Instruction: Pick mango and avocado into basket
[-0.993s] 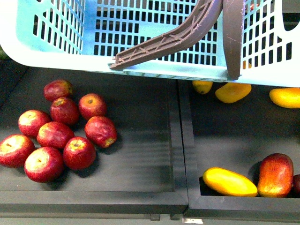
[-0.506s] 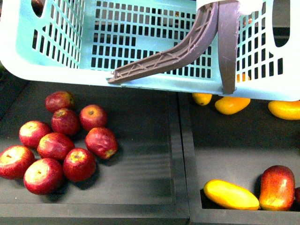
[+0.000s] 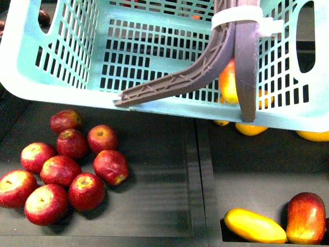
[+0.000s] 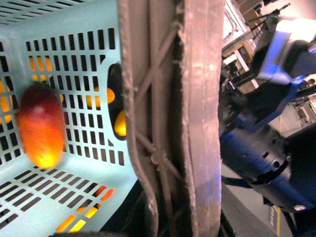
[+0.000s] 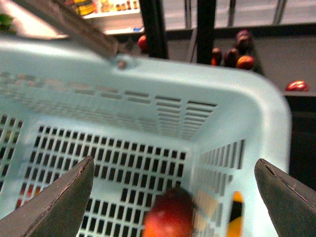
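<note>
- The oblong red mango blushing orange (image 5: 169, 217) lies inside the light turquoise plastic basket with lattice walls (image 5: 148, 64), low down and close to a side wall
- This mango (image 4: 42, 123) is blurred in both wrist views; from the front it shows as an orange patch (image 3: 229, 80) behind the basket's lattice (image 3: 20, 62)
- The right gripper (image 5: 174, 162) hangs over the basket's open top, its two dark fingers (image 5: 54, 202) spread wide, with nothing between them and touching neither fruit nor rim
- The left gripper itself does not show, so whether it grips anything cannot be told; its wrist view is filled by two brown-grey ribbed swing handles (image 4: 168, 123) pressed together
- From the front the handles (image 3: 247, 67) rise to a white zip tie (image 3: 241, 15), and the basket sits tilted above two black trays
- Round red apples (image 3: 61, 170) cluster on the left tray (image 3: 154, 180), apart from the basket's near edge; the tray's right half is bare
- In the right tray (image 3: 247, 175), an all-yellow oblong fruit (image 3: 254, 226) lies just beside a second red-orange fruit (image 3: 307, 216) at the near corner
</note>
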Motion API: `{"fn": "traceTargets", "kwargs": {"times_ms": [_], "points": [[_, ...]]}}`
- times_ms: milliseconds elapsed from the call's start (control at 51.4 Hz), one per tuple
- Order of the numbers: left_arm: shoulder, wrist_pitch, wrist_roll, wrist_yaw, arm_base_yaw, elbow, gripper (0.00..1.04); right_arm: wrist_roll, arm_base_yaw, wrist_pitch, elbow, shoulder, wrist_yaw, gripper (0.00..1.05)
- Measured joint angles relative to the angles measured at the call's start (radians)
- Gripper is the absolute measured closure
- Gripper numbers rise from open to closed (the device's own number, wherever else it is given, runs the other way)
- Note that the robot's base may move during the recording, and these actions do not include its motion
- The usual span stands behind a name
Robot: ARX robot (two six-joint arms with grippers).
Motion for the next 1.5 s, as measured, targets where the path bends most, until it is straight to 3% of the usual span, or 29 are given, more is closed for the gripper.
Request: {"fn": "traceTargets", "kwargs": {"times_ms": [136,273,389,857,954,1012,1499], "points": [[0.003,0.0,0.004,-0.013,0.0,0.0,0.88,-0.002,-0.021,-0.051,-0.027,-0.13,0.104,0.09],[0.003,0.0,0.005,-0.008,0.002,0.0,0.88,-0.003,-0.021,-0.185,-0.208,-0.417,0.303,0.1],[0.003,0.0,0.002,-0.004,0.0,0.0,0.88,-0.066,-0.018,-0.049,-0.43,-0.581,0.193,0.3],[0.004,0.0,0.001,-0.005,0.0,0.0,0.88,-0.094,-0.118,-0.026,-0.677,-0.789,0.1,1.02],[0.004,0.0,0.001,-0.005,0.001,0.0,0.88,-0.098,-0.182,-0.048,-0.715,-0.846,0.011,1.03],[0.004,0.0,0.0,-0.003,0.001,0.0,0.88,-0.097,-0.211,-0.061,-0.734,-0.879,0.01,1.03],[0.004,0.0,0.001,-0.004,0.001,0.0,0.88,-0.097,-0.217,-0.199,-0.811,-1.094,0.003,1.03]]}}
